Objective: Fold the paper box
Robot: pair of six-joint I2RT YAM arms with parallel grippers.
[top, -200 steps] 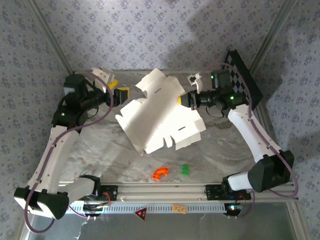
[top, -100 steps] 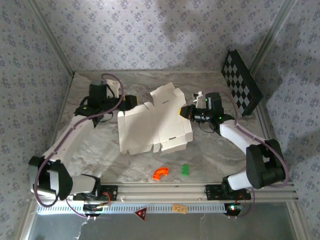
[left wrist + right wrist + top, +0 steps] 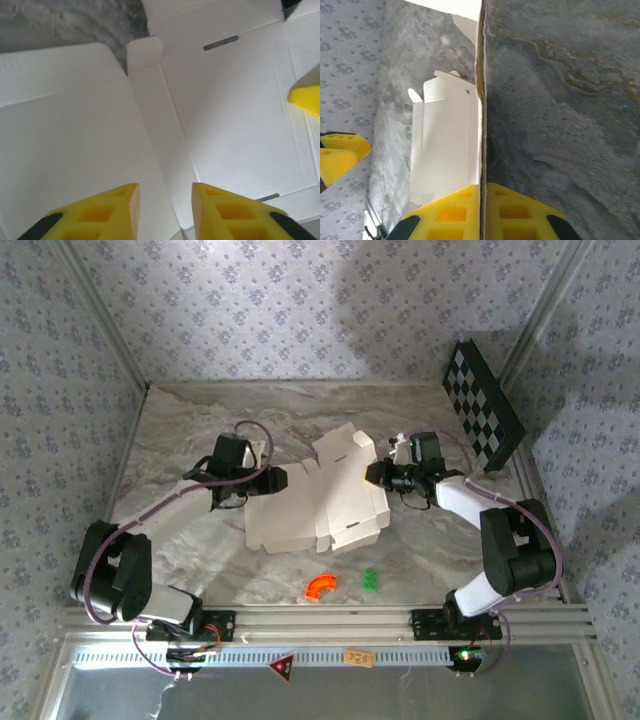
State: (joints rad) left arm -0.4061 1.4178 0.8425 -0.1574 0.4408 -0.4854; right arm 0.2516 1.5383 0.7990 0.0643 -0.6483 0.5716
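**Sheet lowered to the table; folding still to do**

Over the last second both arms have dropped, the left also drawing inward, bringing the paper box (image 3: pixel 318 495) down with them. It now lies low on the table (image 3: pixel 200 430), left of the checkered board (image 3: pixel 482 405), largely unfolded. The right gripper (image 3: pixel 481 195), at the box edge nearest the board, is clamped tight on that cardboard edge. The left gripper (image 3: pixel 162 195), at the edge farthest from the board, has its fingers apart above a panel and grips nothing. Judgement: the sheet is placed for creasing, and no fold is complete.
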